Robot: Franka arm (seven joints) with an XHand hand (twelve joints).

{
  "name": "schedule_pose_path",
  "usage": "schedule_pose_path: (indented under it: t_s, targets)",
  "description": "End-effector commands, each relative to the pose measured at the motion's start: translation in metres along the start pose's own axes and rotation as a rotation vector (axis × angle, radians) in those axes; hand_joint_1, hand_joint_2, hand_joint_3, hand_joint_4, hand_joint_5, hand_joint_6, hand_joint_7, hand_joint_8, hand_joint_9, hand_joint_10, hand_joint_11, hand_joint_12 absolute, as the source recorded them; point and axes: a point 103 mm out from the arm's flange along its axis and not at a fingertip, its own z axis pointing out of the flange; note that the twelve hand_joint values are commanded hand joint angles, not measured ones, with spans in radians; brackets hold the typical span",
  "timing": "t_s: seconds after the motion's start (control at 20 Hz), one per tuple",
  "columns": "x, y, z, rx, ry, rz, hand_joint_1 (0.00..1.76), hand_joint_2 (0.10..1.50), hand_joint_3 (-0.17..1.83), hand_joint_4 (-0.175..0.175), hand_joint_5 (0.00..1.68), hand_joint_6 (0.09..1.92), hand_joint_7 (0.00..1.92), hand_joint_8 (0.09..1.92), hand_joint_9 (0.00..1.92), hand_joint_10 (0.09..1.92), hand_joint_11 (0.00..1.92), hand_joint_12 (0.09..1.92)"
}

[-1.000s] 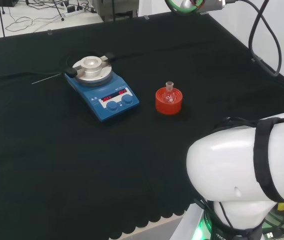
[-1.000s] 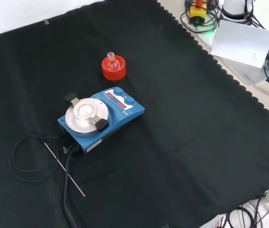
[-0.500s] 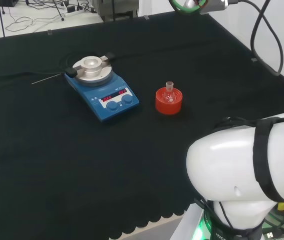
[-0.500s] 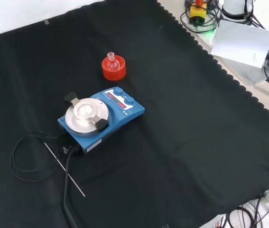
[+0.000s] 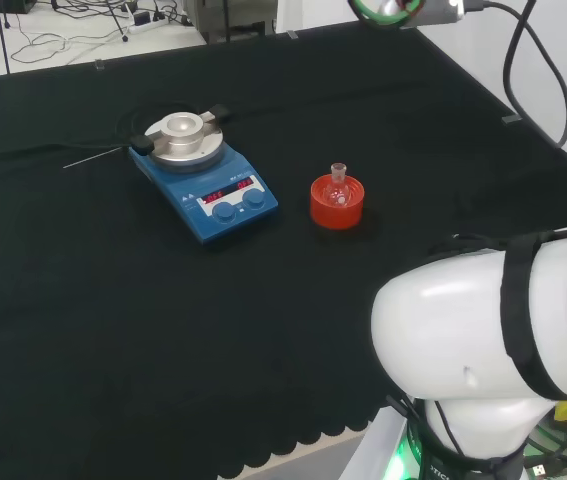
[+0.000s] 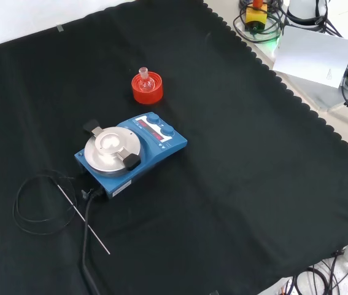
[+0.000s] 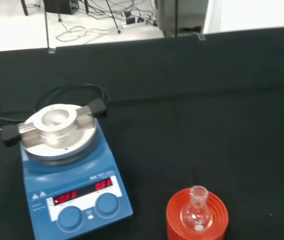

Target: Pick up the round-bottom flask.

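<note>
Flask [image 5: 338,187]: small, clear glass, round bulb with a short neck pointing up; it stands upright and nothing touches it.
Stand [image 5: 336,203]: red ribbed ring; the flask's bulb sits in its middle, neck rising above the rim.
Place: near the middle of the counter [image 5: 113,300] in the head view; in the front view the flask [image 6: 146,78] and stand [image 6: 147,90] sit toward the top, left of centre.
Wrist view: flask [image 7: 197,210] in its stand [image 7: 198,217], close to the stirrer [image 7: 71,175].
Stirrer [image 5: 206,175]: blue hotplate with a round metal top, 2 knobs and red displays; left of the stand in the head view, apart from it. In the front view the stirrer [image 6: 131,153] lies below the stand.
Cable [image 6: 35,203]: black loop on the cloth at the stirrer's far side from the flask, with a thin metal probe [image 6: 83,216] beside it.
Open room: bare black cloth on every other side of the stand, out to the scalloped edge.
Arm [image 5: 493,340]: big white link at the head view's lower right, well apart from the flask.
Hand: cannot tell how its fingers stand.
</note>
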Motion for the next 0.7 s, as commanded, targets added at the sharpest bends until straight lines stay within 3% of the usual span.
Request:
schedule_pose_path:
  t_s: [0.05, 0.3, 0.5, 0.7]
  targets:
    - [-0.035, 0.027, 0.038, 0.040, 0.032, 0.057, 0.10, 1.31, 0.27, 0.017, 0.34, 0.20, 0.06, 0.50, 0.19, 0.63, 0.00, 1.29]
    - [-0.046, 0.046, 0.079, 0.038, 0.097, 0.096, 0.29, 1.24, 0.23, 0.014, 0.37, 0.20, 0.09, 0.51, 0.24, 0.64, 0.00, 1.33]
    - [-0.041, 0.070, 0.119, 0.056, 0.085, 0.101, 0.50, 1.13, 0.21, 0.010, 0.42, 0.18, 0.13, 0.52, 0.30, 0.65, 0.01, 1.39]
    - [-0.035, 0.094, 0.161, 0.096, 0.113, 0.103, 0.61, 0.98, 0.36, 0.007, 0.46, 0.09, 0.15, 0.54, 0.34, 0.65, 0.03, 1.40]
